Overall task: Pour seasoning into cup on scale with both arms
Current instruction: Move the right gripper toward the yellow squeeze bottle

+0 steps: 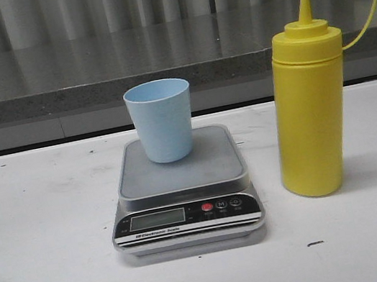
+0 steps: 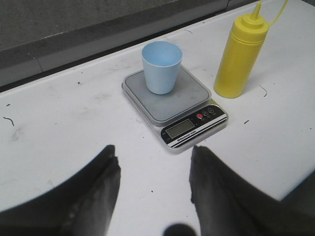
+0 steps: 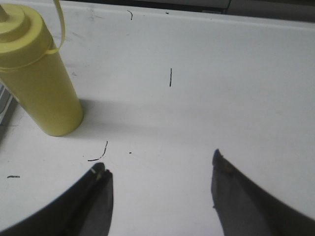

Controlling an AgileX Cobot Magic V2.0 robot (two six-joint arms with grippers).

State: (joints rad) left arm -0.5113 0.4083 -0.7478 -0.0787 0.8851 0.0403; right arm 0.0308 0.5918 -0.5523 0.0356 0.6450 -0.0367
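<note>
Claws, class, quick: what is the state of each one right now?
Left claw: open, holding nothing.
Right claw: open, holding nothing.

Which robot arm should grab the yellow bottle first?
Probably the right. The yellow bottle stands right of the scale, and the open right gripper sees it close by. The left gripper faces the scale instead.

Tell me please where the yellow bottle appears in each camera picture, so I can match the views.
Front view: yellow bottle stands upright, right of the scale.
Left wrist view: upper right, beyond the scale, apart from the cup.
Right wrist view: upper left corner, nozzle cut off.
Shared landmark: the bottle's thin cap strap.
</note>
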